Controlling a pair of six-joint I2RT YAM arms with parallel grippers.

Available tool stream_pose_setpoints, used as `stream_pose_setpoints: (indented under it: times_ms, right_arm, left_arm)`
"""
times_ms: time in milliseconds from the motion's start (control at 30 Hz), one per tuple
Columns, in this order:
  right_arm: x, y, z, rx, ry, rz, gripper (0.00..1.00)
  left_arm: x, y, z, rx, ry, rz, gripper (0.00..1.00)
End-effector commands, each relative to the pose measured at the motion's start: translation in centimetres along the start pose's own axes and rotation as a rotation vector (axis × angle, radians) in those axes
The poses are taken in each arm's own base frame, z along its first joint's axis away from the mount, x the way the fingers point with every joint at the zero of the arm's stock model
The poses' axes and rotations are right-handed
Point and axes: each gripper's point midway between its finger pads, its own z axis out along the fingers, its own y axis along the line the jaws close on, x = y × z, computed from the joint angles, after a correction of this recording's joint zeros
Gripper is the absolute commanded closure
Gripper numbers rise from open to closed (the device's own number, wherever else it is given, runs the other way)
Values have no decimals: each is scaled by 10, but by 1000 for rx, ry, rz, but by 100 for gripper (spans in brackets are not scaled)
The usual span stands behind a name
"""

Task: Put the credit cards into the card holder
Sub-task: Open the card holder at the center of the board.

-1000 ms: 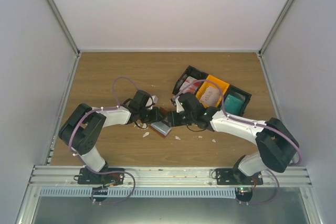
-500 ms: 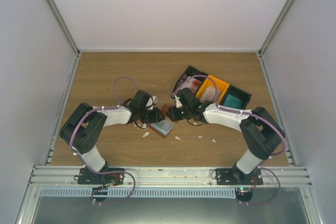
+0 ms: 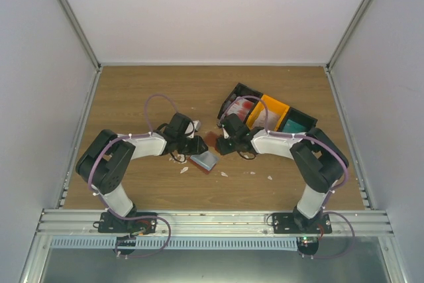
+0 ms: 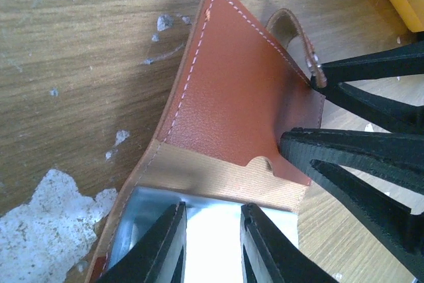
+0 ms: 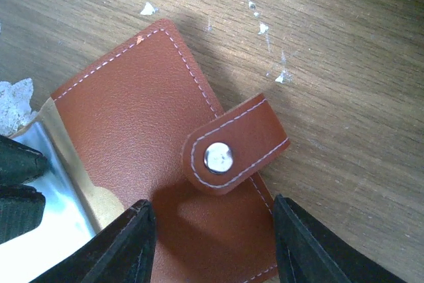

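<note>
The task had barely begun: 0 cards showed in the card holder (image 3: 206,159). It lay unfolded on the table (image 3: 132,97), between the 2 grippers and just in front of the bins, with its pale inner pockets up at the near end and its brown leather cover rising toward the right arm.

The left gripper (image 4: 212,213) had its jaws narrow, astride the pale pocket panel but partly open, not clamped on it. The right gripper (image 5: 211,202) was released, its fingers spread wide on either side of the snap tab (image 5: 228,147) and gripping nothing.

The cards sat well apart from the pockets. The red-and-white card (image 3: 242,106) rested in the black bin (image 3: 233,91) and the teal card (image 3: 296,124) in the far right compartment. The orange bin (image 3: 277,105) between them was in plain view, with a pale card in it.

By this reading, all that was done was opening the holder. Fetching each card, aligning it with a pocket and sliding it in all remained. White scraps (image 4: 46,210) littered the wood beside the holder.
</note>
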Motion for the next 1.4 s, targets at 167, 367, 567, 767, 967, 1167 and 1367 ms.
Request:
stream_pose_setpoints:
  times_ms: [167,367,567,767,967,1167,1367]
  right_arm:
    - [45,-8,2,85,139,15,49]
    - [81,4,-2,122,225,169,49]
    - [88,28,-11,79,211,290,49]
    - [87,42,-13,52,199,307,50]
    - [90,43,-9,51,204,292,50]
    - [92,48,-6,21,219,283,50]
    - [91,50,-4,11,218,277,50]
  left_arm:
    - [-10,-17,-8,58,-16,55,69]
    - [0,-31,-28,125,-35,7,64]
    - [21,-19,-52,84,-68,-80,61]
    - [40,9,-60,-26,-86,-169,55]
    - [46,20,-48,-67,-44,-186,49]
    - [48,20,-34,-47,-2,-187,44]
    - [45,13,-28,-8,15,-181,52]
